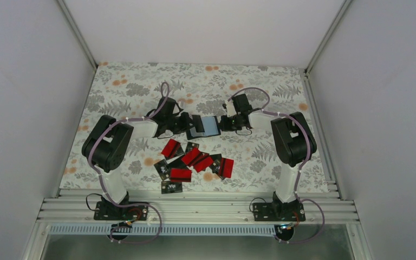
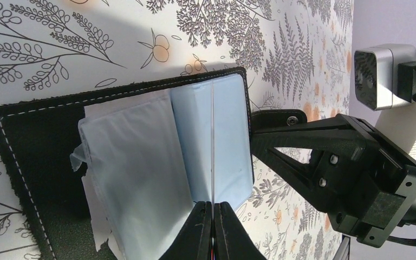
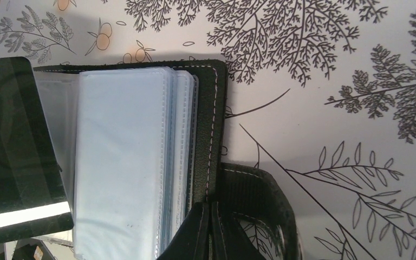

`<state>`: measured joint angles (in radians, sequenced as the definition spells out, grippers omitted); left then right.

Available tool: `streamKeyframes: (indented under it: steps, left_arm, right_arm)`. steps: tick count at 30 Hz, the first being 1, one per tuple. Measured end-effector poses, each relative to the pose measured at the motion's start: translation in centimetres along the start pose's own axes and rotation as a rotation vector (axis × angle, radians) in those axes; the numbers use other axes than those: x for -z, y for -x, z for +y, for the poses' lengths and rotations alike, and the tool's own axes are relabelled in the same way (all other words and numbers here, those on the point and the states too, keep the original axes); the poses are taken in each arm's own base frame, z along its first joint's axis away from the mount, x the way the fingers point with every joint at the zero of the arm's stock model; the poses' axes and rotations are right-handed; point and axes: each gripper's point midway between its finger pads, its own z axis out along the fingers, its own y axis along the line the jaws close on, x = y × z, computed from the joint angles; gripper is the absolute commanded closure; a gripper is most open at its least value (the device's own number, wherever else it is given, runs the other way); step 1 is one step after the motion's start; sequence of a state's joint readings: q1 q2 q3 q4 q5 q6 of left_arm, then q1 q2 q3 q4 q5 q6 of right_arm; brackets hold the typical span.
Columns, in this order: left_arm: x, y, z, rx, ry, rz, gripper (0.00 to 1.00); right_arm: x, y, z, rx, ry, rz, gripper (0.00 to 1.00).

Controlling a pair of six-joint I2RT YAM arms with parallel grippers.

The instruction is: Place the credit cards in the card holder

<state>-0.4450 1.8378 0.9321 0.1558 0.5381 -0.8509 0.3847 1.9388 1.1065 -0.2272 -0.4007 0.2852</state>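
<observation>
The card holder [image 1: 206,126] lies open on the flowered cloth between both grippers, its light blue sleeves [image 2: 141,173] fanned up. My left gripper [image 2: 213,205] is shut on a thin card [image 2: 212,141], seen edge-on and standing over the sleeves. In the right wrist view that card [image 3: 16,151] is black with a white stripe, at the holder's left side. My right gripper [image 3: 211,205] is shut on the holder's black right cover [image 3: 208,108] beside its strap. Several red and black credit cards [image 1: 192,161] lie scattered nearer the arm bases.
White walls close in the table on three sides. A metal rail [image 1: 195,208] runs along the near edge by the arm bases. The right arm's wrist and camera [image 2: 379,76] sit close to the right of the holder in the left wrist view.
</observation>
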Motion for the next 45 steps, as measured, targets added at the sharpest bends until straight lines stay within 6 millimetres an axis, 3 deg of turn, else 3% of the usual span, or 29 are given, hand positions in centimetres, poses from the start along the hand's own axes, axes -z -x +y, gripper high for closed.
streamKeyframes:
  steps: [45]
  left_arm:
    - [-0.6,-0.7,1.8,0.065,0.043,-0.002,0.98]
  right_arm:
    - [0.1,-1.0,0.4,-0.026,0.033,0.005,0.96]
